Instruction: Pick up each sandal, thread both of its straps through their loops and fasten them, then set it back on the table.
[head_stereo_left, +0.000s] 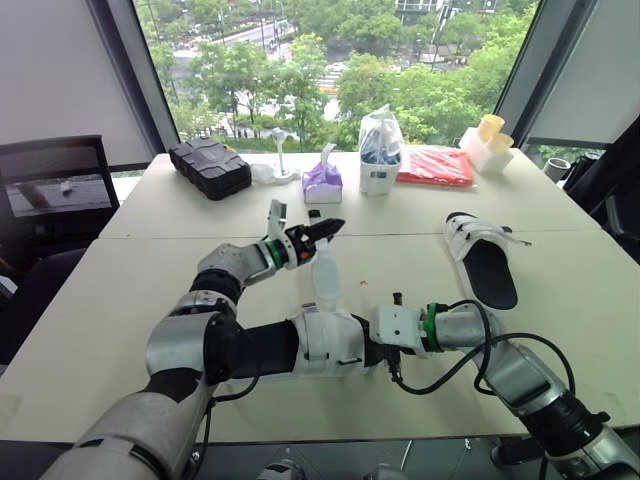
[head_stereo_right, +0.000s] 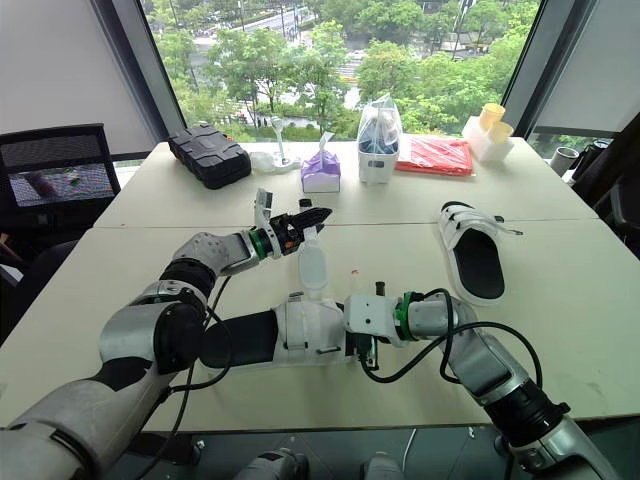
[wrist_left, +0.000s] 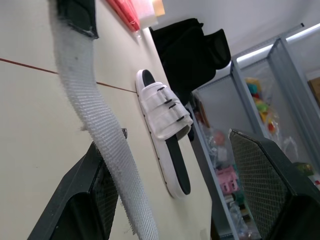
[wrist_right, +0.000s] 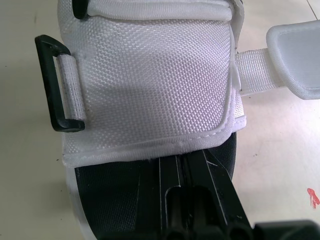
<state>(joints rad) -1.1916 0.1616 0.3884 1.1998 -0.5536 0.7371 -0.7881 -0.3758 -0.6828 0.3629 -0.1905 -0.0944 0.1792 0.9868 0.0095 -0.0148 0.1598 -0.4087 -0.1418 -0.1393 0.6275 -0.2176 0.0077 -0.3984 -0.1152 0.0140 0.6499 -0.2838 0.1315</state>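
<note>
The near sandal (head_stereo_left: 325, 345), with a black sole and white upper, lies across the table close to me. My right gripper (head_stereo_left: 378, 348) is shut on its sole end, and the right wrist view shows the white upper (wrist_right: 150, 75), a black loop (wrist_right: 55, 85) and a loose strap (wrist_right: 295, 60). One white strap (head_stereo_left: 325, 275) stands up from the sandal. It reaches my left gripper (head_stereo_left: 320, 232), which is open, and the strap (wrist_left: 95, 125) rests against one finger (wrist_left: 85, 200). The second sandal (head_stereo_left: 480, 258) lies flat at the right with both straps across it.
Along the far edge sit a black case (head_stereo_left: 210, 167), a purple tissue pack (head_stereo_left: 322, 180), a white bin with a clear bag, a red packet (head_stereo_left: 435, 165) and yellow cups (head_stereo_left: 490, 135). A black chair (head_stereo_left: 55, 190) stands at the left. A black cable (head_stereo_left: 450, 375) loops by my right arm.
</note>
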